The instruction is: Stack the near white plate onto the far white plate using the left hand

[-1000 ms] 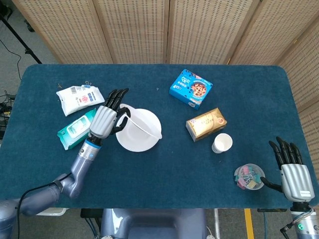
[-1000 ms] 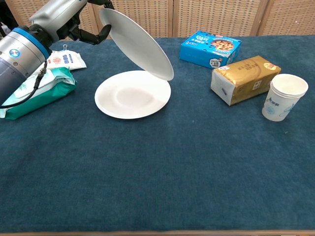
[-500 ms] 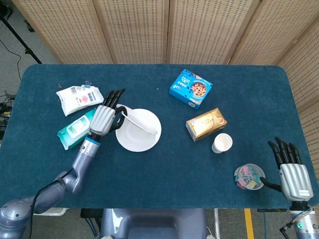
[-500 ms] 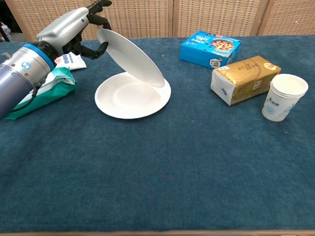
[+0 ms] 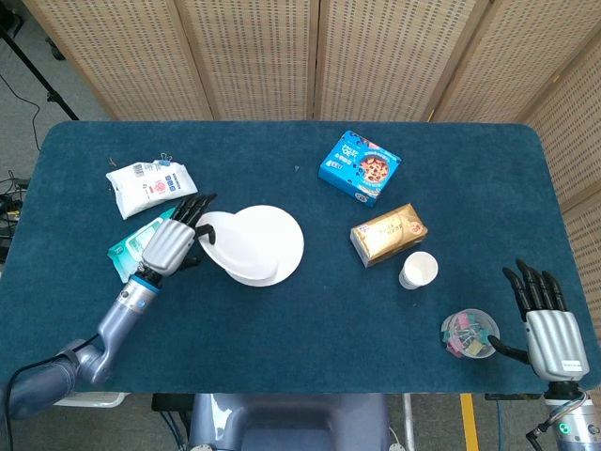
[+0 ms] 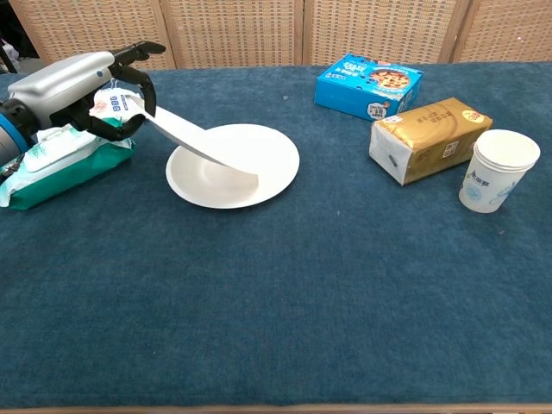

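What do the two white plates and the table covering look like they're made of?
The held plate, gripped at its rim by the left hand, shows a very thin edge and a matte white face: probably paper or thin plastic, not ceramic. The lower plate has the same dull, glare-free white, so likely the same. The table covering is dark blue with a fuzzy, mottled nap: apparently felt or short-pile fabric.

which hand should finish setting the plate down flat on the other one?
Left. The left hand already holds the tilted plate by its rim, its low edge resting in the lower plate. The right hand is open at the table's near right corner beside the cup of clips.
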Controlling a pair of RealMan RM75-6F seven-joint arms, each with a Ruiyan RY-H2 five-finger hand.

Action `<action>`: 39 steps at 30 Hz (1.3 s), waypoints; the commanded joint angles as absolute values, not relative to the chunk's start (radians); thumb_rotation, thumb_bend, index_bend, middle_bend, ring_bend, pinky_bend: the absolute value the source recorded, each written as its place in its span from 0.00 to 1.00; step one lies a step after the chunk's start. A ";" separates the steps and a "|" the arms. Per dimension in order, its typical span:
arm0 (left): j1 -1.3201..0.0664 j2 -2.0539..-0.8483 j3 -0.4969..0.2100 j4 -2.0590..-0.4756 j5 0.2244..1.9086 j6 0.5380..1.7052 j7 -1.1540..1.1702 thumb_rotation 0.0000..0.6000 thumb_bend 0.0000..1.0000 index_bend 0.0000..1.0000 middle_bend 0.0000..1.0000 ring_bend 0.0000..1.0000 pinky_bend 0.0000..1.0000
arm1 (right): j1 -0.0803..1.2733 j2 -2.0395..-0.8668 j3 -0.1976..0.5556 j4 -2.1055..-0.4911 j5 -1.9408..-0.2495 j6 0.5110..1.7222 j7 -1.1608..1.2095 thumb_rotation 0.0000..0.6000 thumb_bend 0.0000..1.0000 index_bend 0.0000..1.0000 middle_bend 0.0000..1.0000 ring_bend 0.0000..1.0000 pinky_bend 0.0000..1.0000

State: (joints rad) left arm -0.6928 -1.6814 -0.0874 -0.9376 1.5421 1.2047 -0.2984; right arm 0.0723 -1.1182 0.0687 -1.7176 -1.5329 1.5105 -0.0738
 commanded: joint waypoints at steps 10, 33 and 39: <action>-0.681 -1.638 -0.053 -1.001 1.501 1.082 -0.231 1.00 0.32 0.24 0.00 0.00 0.00 | 0.071 -1.112 0.068 -1.720 -1.531 1.510 -0.064 1.00 0.00 0.00 0.00 0.00 0.00; -0.768 -1.683 -0.128 -1.029 1.375 0.883 -0.084 1.00 0.06 0.00 0.00 0.00 0.00 | 0.071 -1.110 0.063 -1.726 -1.536 1.508 -0.066 1.00 0.00 0.00 0.00 0.00 0.00; -0.747 -1.549 -0.123 -1.215 1.290 0.836 0.072 1.00 0.00 0.00 0.00 0.00 0.00 | 0.069 -1.106 0.061 -1.729 -1.540 1.512 -0.060 1.00 0.00 0.00 0.00 0.00 0.00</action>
